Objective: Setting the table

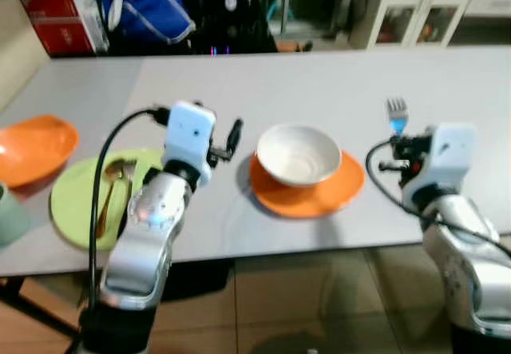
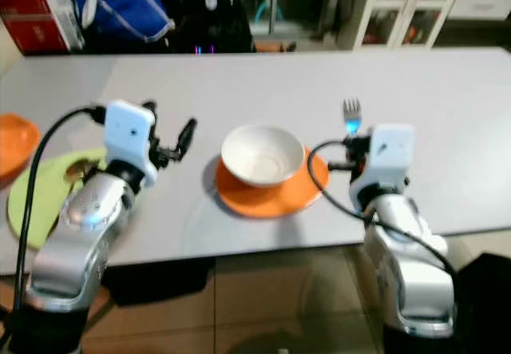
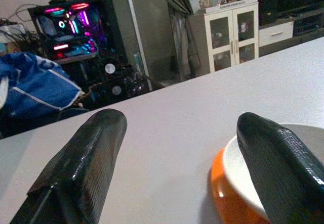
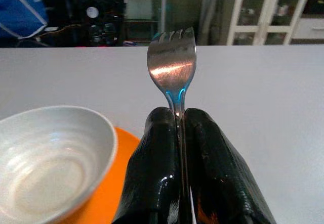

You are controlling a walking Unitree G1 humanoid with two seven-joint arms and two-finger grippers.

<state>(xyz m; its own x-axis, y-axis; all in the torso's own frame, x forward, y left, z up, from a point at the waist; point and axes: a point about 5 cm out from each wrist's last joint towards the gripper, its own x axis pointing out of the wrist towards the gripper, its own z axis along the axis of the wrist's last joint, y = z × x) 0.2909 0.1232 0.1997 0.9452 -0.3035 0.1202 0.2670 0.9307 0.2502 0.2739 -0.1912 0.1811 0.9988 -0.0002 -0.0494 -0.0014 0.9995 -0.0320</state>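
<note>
Fork (image 4: 172,67) sits clamped in the right end effector (image 4: 179,133), tines pointing away across the counter (image 1: 335,82), handle running back between the fingers, just right of the white bowl (image 1: 299,154) on its orange plate (image 1: 319,194). Left end effector (image 3: 172,148) hovers spread apart, empty.

A lived-in home's dining area: a long grey table (image 1: 335,82) laid with an orange plate (image 1: 319,194) and white bowl (image 1: 297,154) near its front edge, a green plate (image 1: 76,198) toward its left end. Beyond the table's far edge stand a white glass-door cabinet (image 3: 233,34) with ornaments on top, grey curtains (image 3: 174,1), a gaming computer (image 3: 71,27) glowing pink and blue, a blue bag (image 1: 148,6) and a red box (image 1: 60,10) by the far left corner.
</note>
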